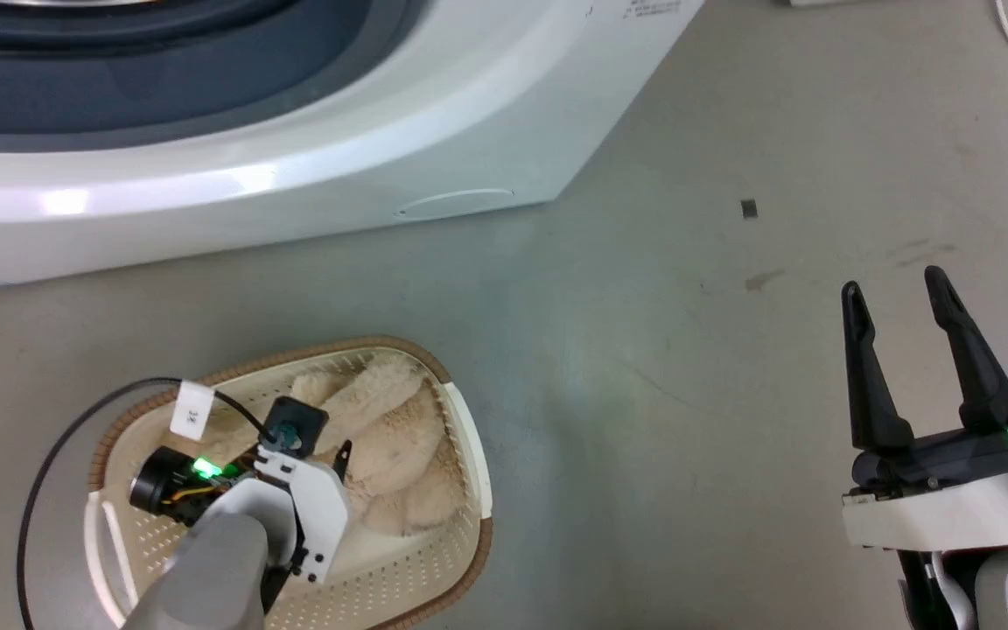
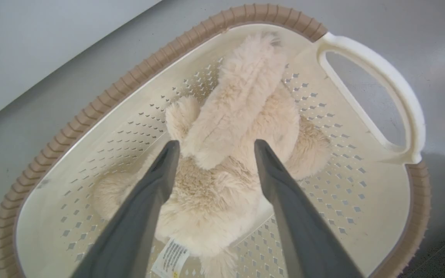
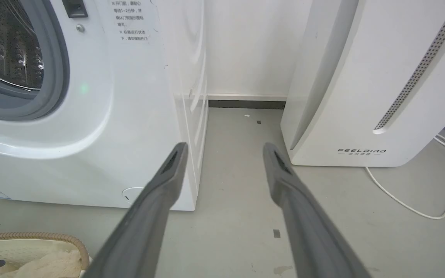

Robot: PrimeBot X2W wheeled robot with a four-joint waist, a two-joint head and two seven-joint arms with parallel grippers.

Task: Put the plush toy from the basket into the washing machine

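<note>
1. The left claw (image 2: 215,144) hangs over the basket (image 2: 102,100) at the lower left of the head view; it is released, its two dark fingers spread wide and gripping nothing.
2. The plush toy (image 2: 222,181) lies on the basket's bottom, right under that claw; one fingertip stands on each side of its body, about midway along it; whether they touch the fur I cannot tell.
3. In the left wrist view the toy's long axis runs nearly along the claw's own line; its sewn label (image 2: 172,255) is at the near end, and a long fluffy part reaches the far rim beside the white handle (image 2: 361,52); stubby limbs stick out to both sides.
4. The washing machine (image 1: 294,192) stands beyond the basket, apart from it on the grey floor (image 1: 644,394); the toy's far end points toward it; grey seal and steel drum show in the right wrist view.
5. The right claw (image 1: 894,286) is well apart at the right, over bare floor; it is released and empty, and its fingers point at the gap between the washer and a white appliance (image 3: 361,96).
</note>
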